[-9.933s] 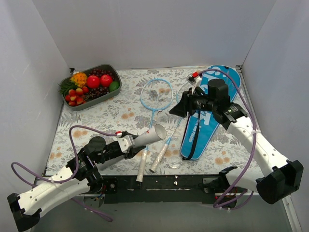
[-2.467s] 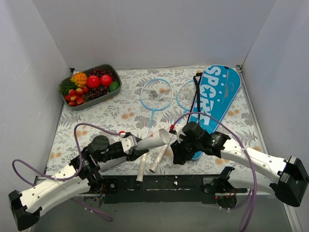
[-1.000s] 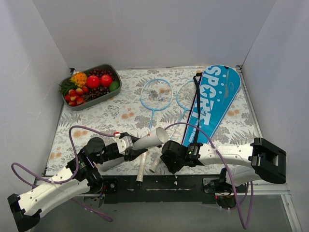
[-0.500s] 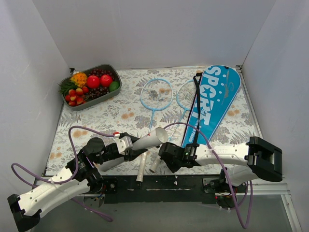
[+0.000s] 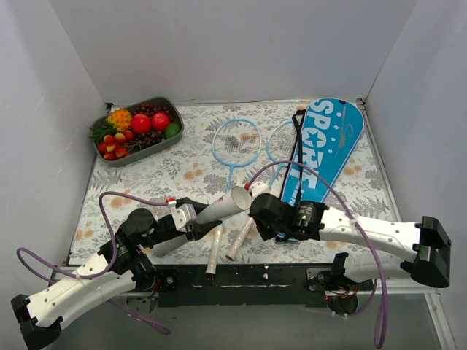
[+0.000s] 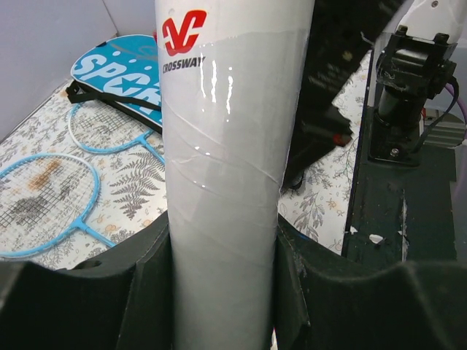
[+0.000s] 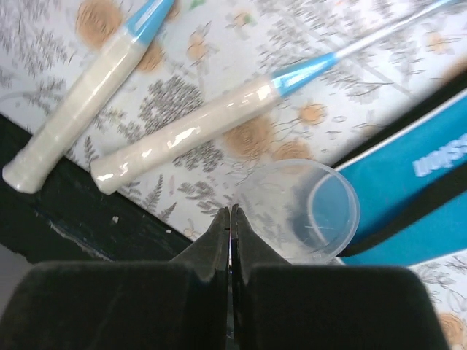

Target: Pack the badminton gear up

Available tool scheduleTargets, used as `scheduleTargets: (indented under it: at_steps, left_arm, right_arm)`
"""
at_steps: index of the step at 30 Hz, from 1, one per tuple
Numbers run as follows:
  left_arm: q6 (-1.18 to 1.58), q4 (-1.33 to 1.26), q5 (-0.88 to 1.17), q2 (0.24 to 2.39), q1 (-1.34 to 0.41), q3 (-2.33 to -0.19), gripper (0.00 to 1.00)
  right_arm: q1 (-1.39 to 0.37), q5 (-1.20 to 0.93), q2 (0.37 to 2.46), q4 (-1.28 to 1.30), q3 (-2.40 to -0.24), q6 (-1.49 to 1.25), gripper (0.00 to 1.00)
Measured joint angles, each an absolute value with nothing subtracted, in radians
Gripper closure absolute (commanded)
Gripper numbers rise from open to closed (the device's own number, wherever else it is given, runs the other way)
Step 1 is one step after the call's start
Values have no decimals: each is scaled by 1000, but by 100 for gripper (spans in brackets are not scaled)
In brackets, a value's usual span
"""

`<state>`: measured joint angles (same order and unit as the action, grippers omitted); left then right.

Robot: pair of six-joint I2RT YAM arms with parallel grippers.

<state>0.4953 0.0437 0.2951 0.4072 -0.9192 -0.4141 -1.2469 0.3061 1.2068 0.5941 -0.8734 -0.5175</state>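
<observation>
My left gripper (image 5: pixel 191 219) (image 6: pixel 222 248) is shut on the white shuttlecock tube (image 5: pixel 222 206) (image 6: pixel 222 182), held tilted with its open end up and to the right. My right gripper (image 5: pixel 257 206) (image 7: pixel 230 210) is shut, its tips pinching the rim of a clear plastic cap (image 7: pixel 306 211), close beside the tube's open end. Two light-blue rackets (image 5: pixel 236 141) (image 5: pixel 281 142) lie on the cloth, their pale handles (image 7: pixel 80 138) (image 7: pixel 190 138) below my right gripper. The blue SPORT bag (image 5: pixel 325 146) (image 7: pixel 408 204) lies at the right.
A grey tray (image 5: pixel 117 162) of colourful fruit sits at the back left. The black strap (image 5: pixel 295 157) runs along the bag's left side. The table's black front edge (image 7: pixel 73 226) lies just under the racket handles. White walls close in on three sides.
The right gripper has shut and come down toward the tube's open end, cap at its tips. The left gripper still holds the tube, slightly shifted.
</observation>
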Motion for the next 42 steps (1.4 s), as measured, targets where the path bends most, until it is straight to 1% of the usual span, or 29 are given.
scheduleTargets:
  at_steps: [9, 13, 18, 29, 34, 42]
  left_arm:
    - [496, 60, 304, 416, -920, -414, 100]
    - [496, 60, 304, 421, -920, -414, 100]
    - [496, 60, 311, 435, -920, -414, 100]
    - [496, 60, 327, 476, -920, -414, 100]
    - [496, 59, 331, 488, -920, -414, 100]
    - [496, 59, 331, 477, -920, -414, 100]
  right_arm:
    - [-1001, 339, 1074, 673, -928, -448, 99]
    - [-947, 320, 1065, 703, -1008, -390, 99]
    - [-931, 226, 1071, 720, -1170, -323, 99]
    - [-929, -53, 1073, 812, -1498, -249, 99]
    - [-929, -191, 1080, 817, -1509, -247, 99]
    - [-929, -353, 1085, 803, -1482, -251, 99]
